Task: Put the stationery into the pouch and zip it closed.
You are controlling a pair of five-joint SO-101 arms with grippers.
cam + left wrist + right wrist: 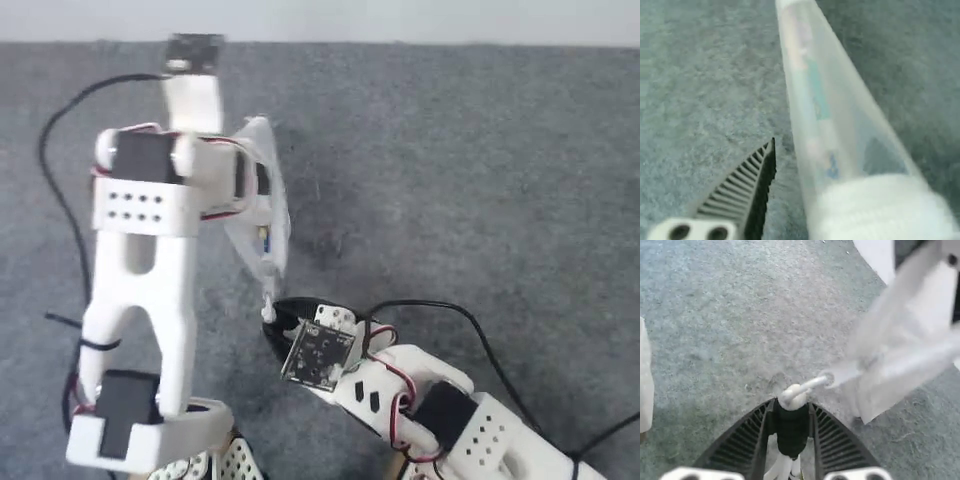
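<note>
Pouch (268,215) up clear of the desk (450,150), left jaws part open beside it, right jaws pinching the zip pull (791,427), ready to draw it shut.

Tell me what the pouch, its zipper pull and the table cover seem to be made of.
The pouch: soft translucent plastic, frosted; the stationery shows blurred through its wall.
The zipper pull, clamped in the right hand: white end probably smooth plastic with slight shine; too small to be sure.
The table cover: grey felt or short-pile carpet, matte and fuzzy; which one is unclear.
</note>
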